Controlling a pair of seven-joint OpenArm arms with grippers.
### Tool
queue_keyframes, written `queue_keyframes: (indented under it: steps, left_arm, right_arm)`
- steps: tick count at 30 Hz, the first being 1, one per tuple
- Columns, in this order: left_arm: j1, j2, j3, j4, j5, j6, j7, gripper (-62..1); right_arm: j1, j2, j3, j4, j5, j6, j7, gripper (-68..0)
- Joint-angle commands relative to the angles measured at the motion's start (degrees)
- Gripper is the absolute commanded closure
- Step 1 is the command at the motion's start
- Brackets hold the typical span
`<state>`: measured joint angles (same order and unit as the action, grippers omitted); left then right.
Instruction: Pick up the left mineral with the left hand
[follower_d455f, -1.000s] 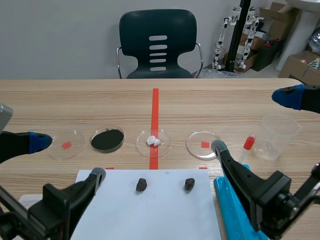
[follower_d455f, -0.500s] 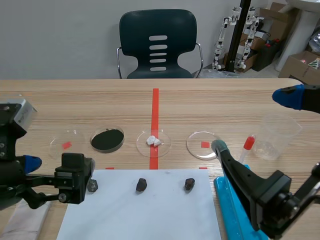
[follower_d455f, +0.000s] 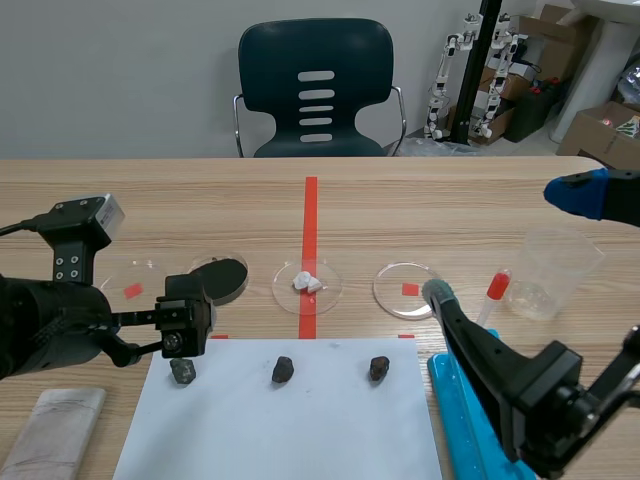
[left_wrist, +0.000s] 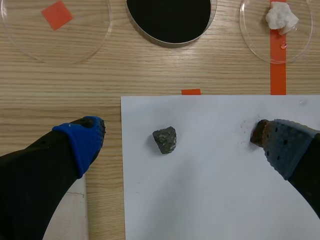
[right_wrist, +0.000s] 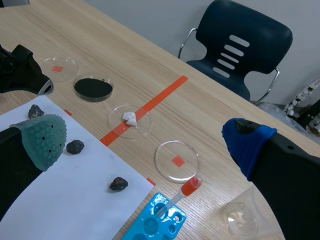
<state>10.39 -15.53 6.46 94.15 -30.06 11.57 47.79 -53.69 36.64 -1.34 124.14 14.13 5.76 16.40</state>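
Left wrist view: the left gripper (left_wrist: 185, 141) stands wide apart and holds nothing. The left mineral (left_wrist: 165, 140) lies between its fingers, touching neither. It is a small, rough, angular lump, dark grey with pale flecks, resting on the white paper (left_wrist: 210, 200) just inside the sheet's edge. Bare paper lies all round it. The blue-padded finger (left_wrist: 82, 142) hangs over wood beside that edge. The other finger's pad partly covers the middle mineral (left_wrist: 256, 133); whether they touch cannot be told. Ahead of the gripper, well apart from it, sit a dish with a red square (left_wrist: 30, 45), a dish of black powder (left_wrist: 170, 20) and a dish with a white lump (left_wrist: 260, 42).

Scene view: here all three stones show in a row across the lower frame, the right mineral (follower_d455f: 379, 368) included. The left one lies at lower left under the left arm's wrist block, which hides the fingers. A flat, pale slab fills the bottom left corner, off the paper.

Right wrist view: the right gripper (right_wrist: 145, 140) also gapes, empty, well above the table. Beneath it lie a blue tray (right_wrist: 160, 222), a dropper (right_wrist: 182, 192) and a clear cup (right_wrist: 240, 222).
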Motion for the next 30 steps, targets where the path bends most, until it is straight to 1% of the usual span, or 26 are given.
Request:
queue_keyframes:
  steps: [1, 7, 10, 14, 18, 21, 23, 27, 30]
  left_arm:
    - [-0.7, 0.1, 0.0, 0.3, 0.1, -0.1, 0.7, -62.3]
    - [-5.3, 0.6, 1.0, -5.5, 3.4, -0.1, 6.5, -62.3]
    - [-7.5, 0.6, 3.3, -8.1, 6.3, -0.1, 9.1, -62.3]
    - [-9.1, 0.6, 6.9, -9.6, 8.6, 0.1, 9.1, -62.3]
    - [-9.6, 0.6, 10.4, -10.5, 11.2, 5.1, 9.2, -62.3]
    - [-9.7, 0.6, 12.4, -10.8, 13.2, 7.5, 9.0, -62.3]
    - [-9.7, 0.6, 13.1, -10.8, 13.9, 8.9, 8.6, -62.3]
    - [-10.5, 1.3, 13.2, -11.3, 13.8, 8.9, 8.8, -62.3]
    - [-12.0, 2.3, 13.5, -13.2, 13.8, 8.9, 9.0, -62.3]
  right_arm:
    - [0.5, -0.2, 0.5, 1.0, 0.4, -0.2, 0.9, -67.9]
    - [0.5, -0.2, 0.5, 1.0, 0.4, -0.2, 0.9, -67.9]
    - [0.5, -0.2, 0.5, 1.0, 0.4, -0.2, 0.9, -67.9]
    - [0.5, -0.2, 0.5, 1.0, 0.4, -0.2, 0.9, -67.9]
    - [0.5, -0.2, 0.5, 1.0, 0.4, -0.2, 0.9, -67.9]
    - [0.5, -0.2, 0.5, 1.0, 0.4, -0.2, 0.9, -67.9]
    - [0.5, -0.2, 0.5, 1.0, 0.4, -0.2, 0.9, -67.9]
    - [0.5, -0.2, 0.5, 1.0, 0.4, -0.2, 0.9, -67.9]
    - [0.5, -0.2, 0.5, 1.0, 0.4, -0.2, 0.9, -67.9]
